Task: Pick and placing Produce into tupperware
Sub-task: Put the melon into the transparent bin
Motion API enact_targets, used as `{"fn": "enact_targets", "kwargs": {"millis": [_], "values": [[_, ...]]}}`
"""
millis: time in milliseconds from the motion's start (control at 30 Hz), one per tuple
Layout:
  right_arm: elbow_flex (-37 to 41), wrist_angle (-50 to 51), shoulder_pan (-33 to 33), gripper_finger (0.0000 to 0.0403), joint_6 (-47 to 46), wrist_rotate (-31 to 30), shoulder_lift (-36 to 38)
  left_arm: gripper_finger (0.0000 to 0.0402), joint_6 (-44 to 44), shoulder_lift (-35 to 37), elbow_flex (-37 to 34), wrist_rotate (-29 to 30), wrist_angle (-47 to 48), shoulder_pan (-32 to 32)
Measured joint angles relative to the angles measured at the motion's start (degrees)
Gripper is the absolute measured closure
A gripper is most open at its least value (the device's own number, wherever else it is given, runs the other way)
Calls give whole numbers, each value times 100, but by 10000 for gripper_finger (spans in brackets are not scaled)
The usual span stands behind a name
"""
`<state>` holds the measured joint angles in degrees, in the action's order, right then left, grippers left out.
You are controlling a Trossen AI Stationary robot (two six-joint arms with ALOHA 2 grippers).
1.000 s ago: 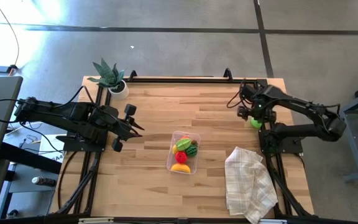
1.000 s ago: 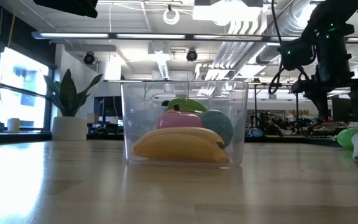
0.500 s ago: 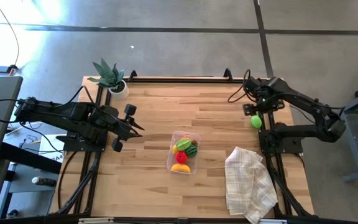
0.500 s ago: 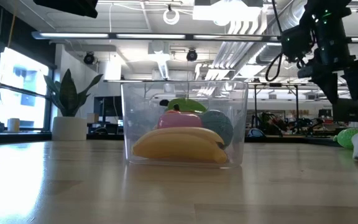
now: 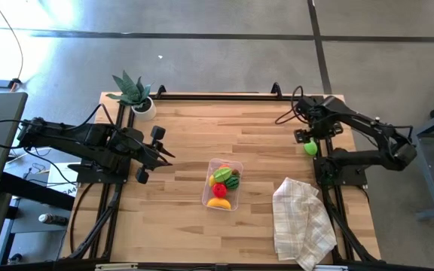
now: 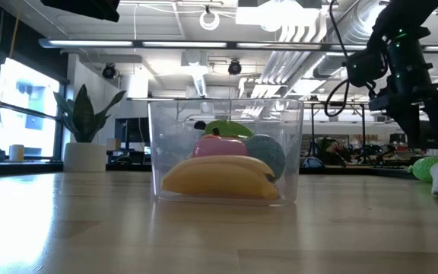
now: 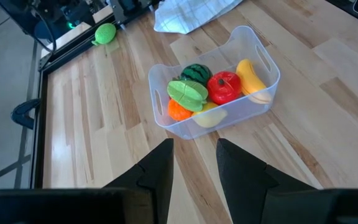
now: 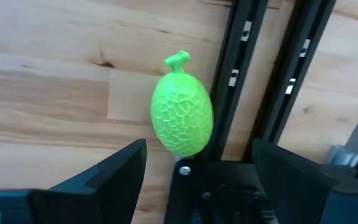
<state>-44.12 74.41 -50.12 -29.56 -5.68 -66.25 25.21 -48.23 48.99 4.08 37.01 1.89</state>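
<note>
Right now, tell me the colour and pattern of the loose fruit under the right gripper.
Bright green melon with a netted skin; right wrist view.

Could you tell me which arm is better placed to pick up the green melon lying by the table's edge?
The right. Its end effector hangs open directly over the melon, while the left end effector waits beyond the tub.

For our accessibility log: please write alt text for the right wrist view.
A bright green melon with a short stem lies on the wooden table, against a black frame rail. The right gripper hangs above it, fingers spread wide on either side.
</note>
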Motion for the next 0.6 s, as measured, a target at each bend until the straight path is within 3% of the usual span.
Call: {"fn": "enact_targets", "kwargs": {"millis": [300, 600], "values": [[0, -263, -50, 119, 874, -37, -671, 291, 2, -2, 0, 0, 0, 0], [0, -364, -49, 119, 1123, 22, -1189, 291, 0, -2, 0, 0, 0, -2]]}}
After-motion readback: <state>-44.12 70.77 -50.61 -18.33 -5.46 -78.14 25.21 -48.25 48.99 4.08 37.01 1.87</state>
